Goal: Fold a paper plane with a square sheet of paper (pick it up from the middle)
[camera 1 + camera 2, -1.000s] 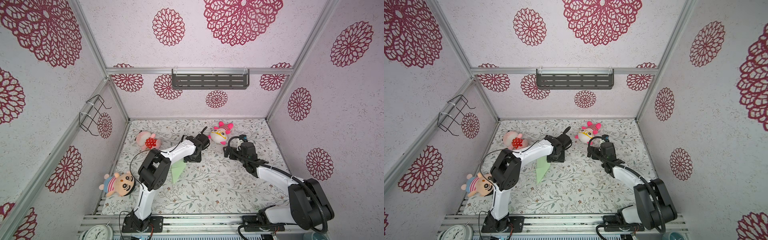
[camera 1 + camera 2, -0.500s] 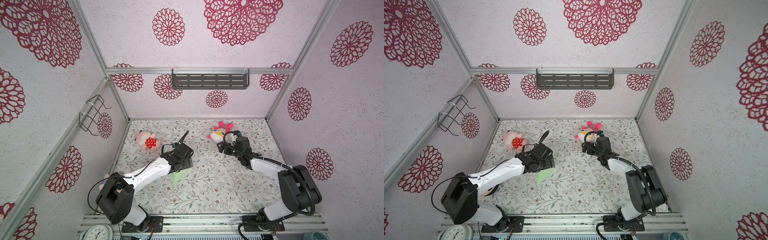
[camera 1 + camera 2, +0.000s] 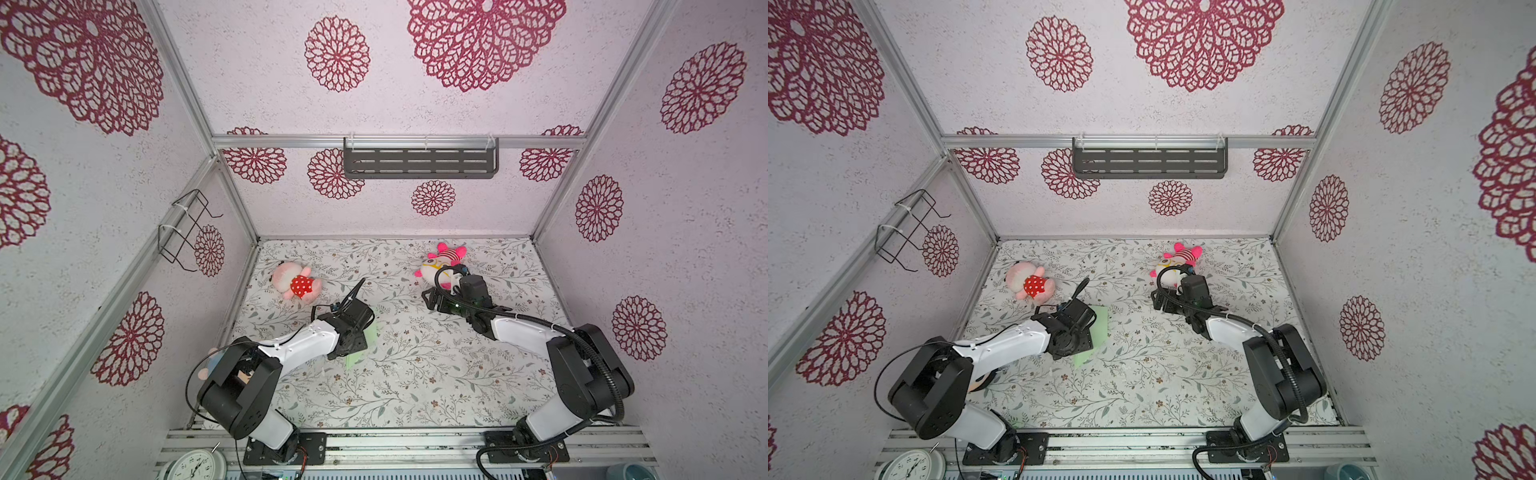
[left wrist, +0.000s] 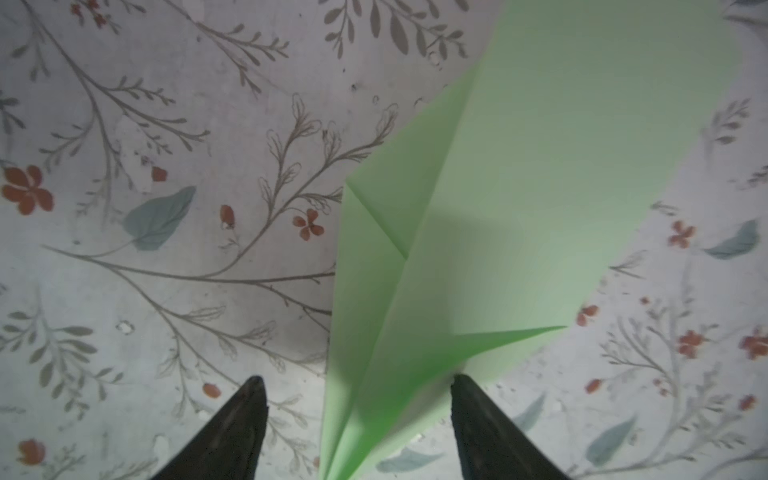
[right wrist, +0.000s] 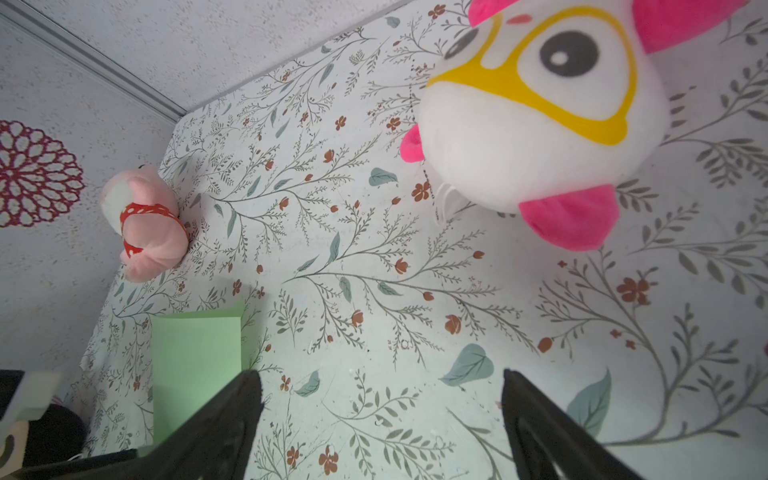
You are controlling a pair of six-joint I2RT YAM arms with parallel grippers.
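Observation:
The pale green sheet of paper (image 4: 540,174) lies on the flowered table, folded into creased, layered flaps that narrow to a point like a paper plane. In both top views my left wrist covers most of it; only bits of the paper (image 3: 370,330) (image 3: 1100,322) show. My left gripper (image 4: 356,377) (image 3: 351,347) is open, its fingers standing either side of the narrow end, one fingertip (image 4: 461,384) touching the paper's edge. My right gripper (image 5: 381,372) (image 3: 432,301) (image 3: 1158,301) is open and empty, to the right of the paper (image 5: 195,361).
A white and pink plush with yellow glasses (image 3: 440,259) (image 5: 540,116) lies just behind my right gripper. A pink plush in a red dotted dress (image 3: 295,282) lies back left. A doll (image 3: 208,365) lies under my left elbow. A clock (image 3: 195,465) stands at the front edge.
My left arm has swung down low and drawn its gripper back toward the front left, over the paper. My right gripper has moved a little toward the middle, nearer the white and pink plush.

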